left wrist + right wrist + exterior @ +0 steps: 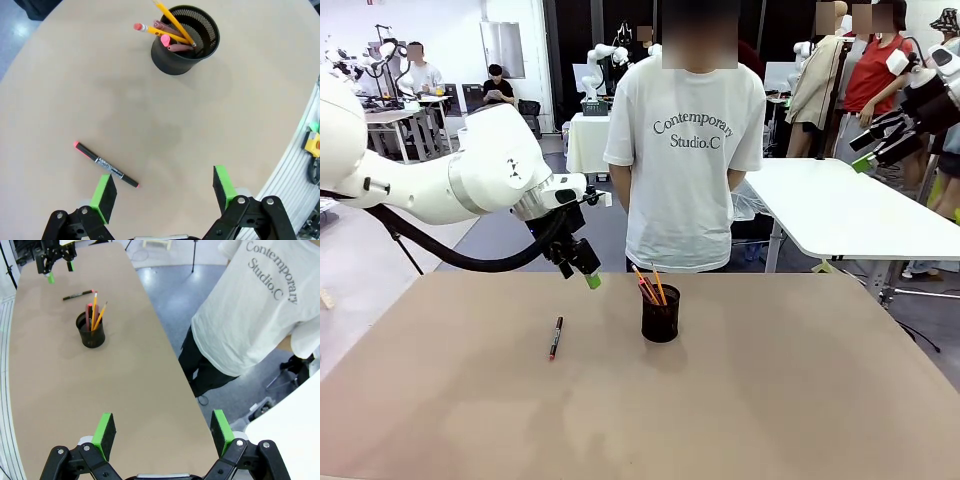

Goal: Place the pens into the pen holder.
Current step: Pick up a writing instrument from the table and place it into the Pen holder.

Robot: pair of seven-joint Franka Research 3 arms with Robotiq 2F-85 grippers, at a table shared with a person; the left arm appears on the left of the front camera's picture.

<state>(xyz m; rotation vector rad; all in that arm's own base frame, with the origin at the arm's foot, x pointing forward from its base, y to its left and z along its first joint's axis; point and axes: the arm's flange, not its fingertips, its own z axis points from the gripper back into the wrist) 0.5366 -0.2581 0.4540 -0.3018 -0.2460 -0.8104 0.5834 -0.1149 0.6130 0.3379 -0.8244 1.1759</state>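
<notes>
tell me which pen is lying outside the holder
The black pen with red ends, lying flat on the table to the left of the pen holder. The yellow pencils and pinkish pens stand inside it.

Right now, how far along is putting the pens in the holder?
Done: several pens stand in the pen holder. In hand: nothing; the left end effector hangs open over the table. Left: one dark pen with red ends lies on the table, not yet picked up.
</notes>
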